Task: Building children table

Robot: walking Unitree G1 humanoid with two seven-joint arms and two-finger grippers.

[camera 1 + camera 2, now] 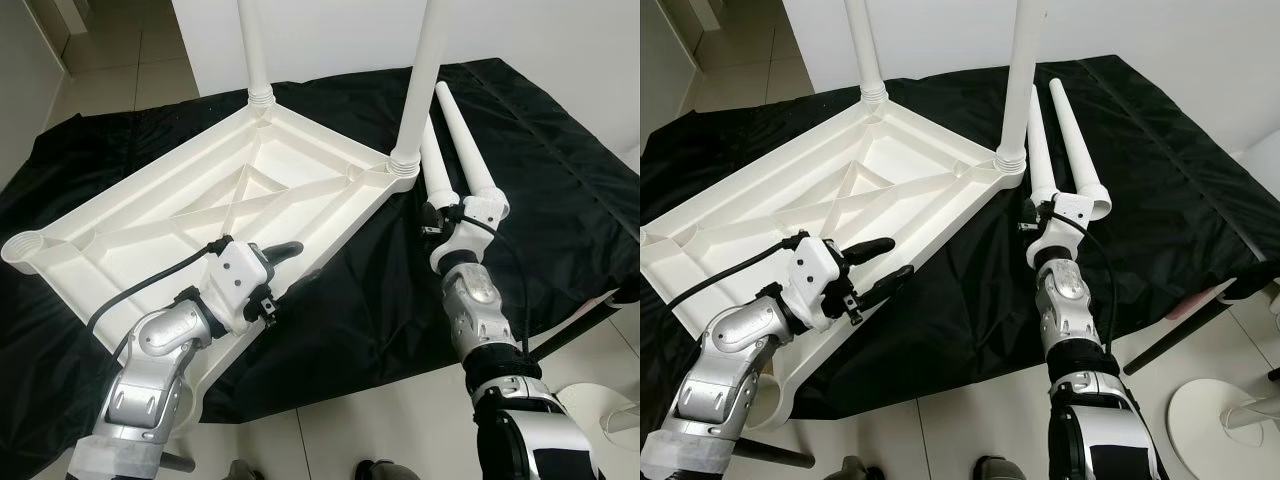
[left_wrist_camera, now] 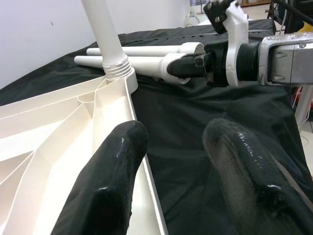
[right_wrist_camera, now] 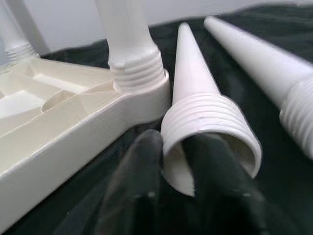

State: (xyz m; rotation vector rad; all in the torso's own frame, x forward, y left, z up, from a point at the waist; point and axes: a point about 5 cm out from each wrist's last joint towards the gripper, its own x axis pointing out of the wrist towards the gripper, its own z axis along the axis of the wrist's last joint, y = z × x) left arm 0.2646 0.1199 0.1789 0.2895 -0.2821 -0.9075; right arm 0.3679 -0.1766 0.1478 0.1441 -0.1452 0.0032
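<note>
The upturned white children's table (image 1: 200, 200) is lying on a black cloth (image 1: 560, 150) with two legs (image 1: 418, 80) already standing screwed into its far corners, while two loose legs (image 1: 1072, 130) are lying just beside the corner nearest the right arm, so the job looks about half done. The right gripper (image 3: 178, 152) is pinching the threaded rim of the nearer loose leg (image 3: 195, 98), one finger inside its open end. The left gripper (image 2: 176, 161) is hovering with jaws spread over the table's near edge, and two empty corner sockets (image 1: 28, 247) are waiting.
</note>
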